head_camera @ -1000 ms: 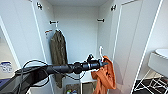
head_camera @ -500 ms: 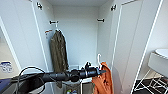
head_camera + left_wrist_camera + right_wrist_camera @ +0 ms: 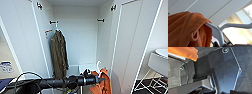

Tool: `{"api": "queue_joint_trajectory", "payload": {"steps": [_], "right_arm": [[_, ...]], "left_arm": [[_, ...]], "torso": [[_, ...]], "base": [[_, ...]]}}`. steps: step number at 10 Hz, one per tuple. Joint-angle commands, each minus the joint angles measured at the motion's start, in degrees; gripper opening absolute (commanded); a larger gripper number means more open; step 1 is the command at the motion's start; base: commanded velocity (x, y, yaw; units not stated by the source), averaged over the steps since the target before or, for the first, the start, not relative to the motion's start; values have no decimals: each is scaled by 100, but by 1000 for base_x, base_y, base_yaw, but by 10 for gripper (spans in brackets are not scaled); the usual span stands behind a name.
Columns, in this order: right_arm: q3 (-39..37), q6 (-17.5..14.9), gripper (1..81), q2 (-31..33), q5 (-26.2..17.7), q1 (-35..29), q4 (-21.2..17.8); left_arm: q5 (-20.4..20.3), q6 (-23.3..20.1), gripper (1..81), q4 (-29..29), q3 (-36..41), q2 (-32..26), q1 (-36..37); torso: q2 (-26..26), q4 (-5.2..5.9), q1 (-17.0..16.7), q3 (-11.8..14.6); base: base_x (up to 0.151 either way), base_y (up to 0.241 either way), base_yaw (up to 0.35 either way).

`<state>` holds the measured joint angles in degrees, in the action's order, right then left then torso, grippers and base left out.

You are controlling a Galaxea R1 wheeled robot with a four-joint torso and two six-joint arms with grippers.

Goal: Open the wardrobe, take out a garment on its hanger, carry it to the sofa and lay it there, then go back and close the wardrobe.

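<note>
left pincer (image 3: 102,80) clenched on hanger (image 3: 98,65) | orange garment (image 3: 103,82) draped on it, hanging just below pincer | open wardrobe (image 3: 75,37) beyond | olive-green garment (image 3: 58,53) on rail, farther left

The orange hooded sweatshirt (image 3: 102,83) is cut off by the head view's lower edge, its upper part partly hidden behind the black left arm (image 3: 62,82). The thin white plastic hanger (image 3: 218,30) disappears under orange cloth on one side. The left gripper's fingers are too blurred to read.
</note>
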<state>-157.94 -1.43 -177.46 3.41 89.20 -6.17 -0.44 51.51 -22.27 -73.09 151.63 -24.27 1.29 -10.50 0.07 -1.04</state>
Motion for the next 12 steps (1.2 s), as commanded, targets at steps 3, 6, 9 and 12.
{"api": "queue_joint_trajectory", "payload": {"steps": [3,6,9,12], "right_arm": [[45,11,811,-29,-315,-257,-51],[45,11,811,-29,-315,-274,-51],[45,11,811,-29,-315,-257,-51],[45,11,811,-29,-315,-231,-51]], "left_arm": [[-607,-53,10,-216,296,52,902],[-650,-53,10,-216,296,26,876],[-659,-62,10,-278,348,0,814],[-668,-62,10,-295,427,0,761]], "torso": [[0,0,0,0],[0,0,0,0],[0,0,0,0],[-4,0,6,-2]], "base": [[0,0,0],[0,0,0],[0,0,0],[-83,0,0]]}}
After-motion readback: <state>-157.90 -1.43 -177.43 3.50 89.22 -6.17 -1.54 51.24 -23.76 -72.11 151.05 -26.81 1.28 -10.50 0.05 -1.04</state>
